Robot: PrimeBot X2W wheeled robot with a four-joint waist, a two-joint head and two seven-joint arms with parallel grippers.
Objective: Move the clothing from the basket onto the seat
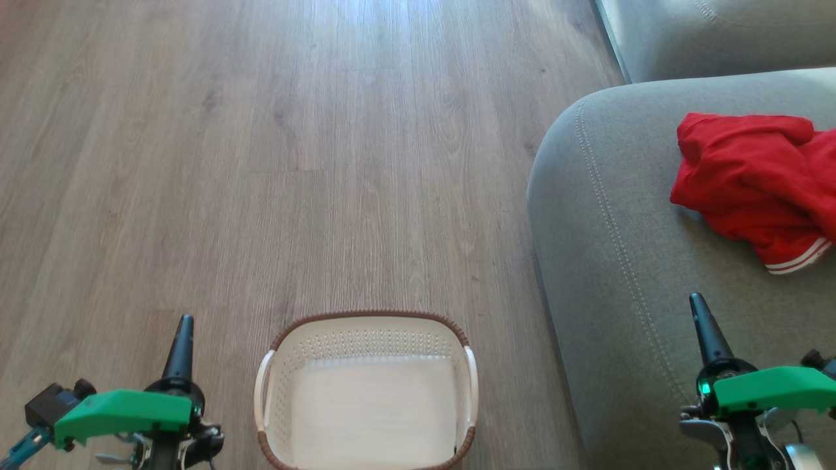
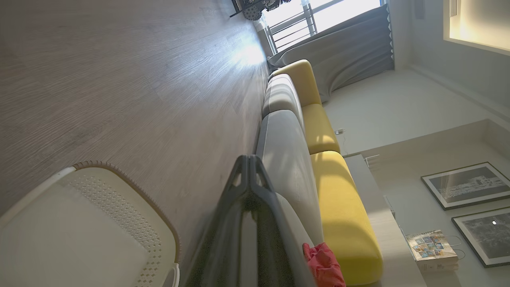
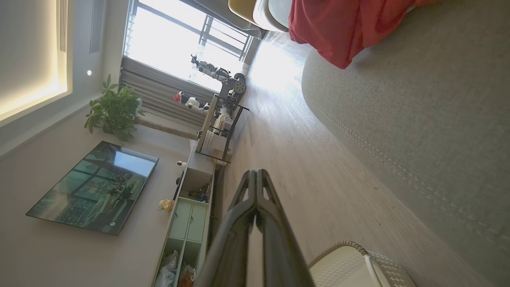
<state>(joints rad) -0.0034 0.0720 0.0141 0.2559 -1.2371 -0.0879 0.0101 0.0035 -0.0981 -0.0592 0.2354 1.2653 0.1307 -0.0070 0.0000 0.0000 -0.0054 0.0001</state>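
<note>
while the clothing [image 1: 751, 176] lies crumpled on top of the seat [image 1: 620, 274] at the right edge of the head view, its white-striped hem points to the lower right and the frame edge cuts off part of it. seat is a grey cushion with a stitched seam along its rounded corner, and takes up the right third of the frame. basket [image 1: 366, 339] stands on the wood floor [image 1: 261, 163] at bottom centre, near the seat with a strip of floor between. its bare white bottom shows, with a brown rim on top and a white handle on each side.

left claw [image 1: 185, 326] at lower left, over the floor, left of the basket, fingers pressed together into one dark point. right claw [image 1: 700, 307] at lower right, over the seat, below the clothing and apart from it, also pressed together tip to tip. a green cover [image 1: 124, 411] sits behind each.

left wrist view: red fabric low in the frame on the grey cushion, yellow back cushions [image 2: 342, 215] beside it, basket at lower left. right wrist view: red fabric at top, basket corner at bottom right, tv [image 3: 95, 187] at lower left, plant [image 3: 113, 111] at left.
</note>
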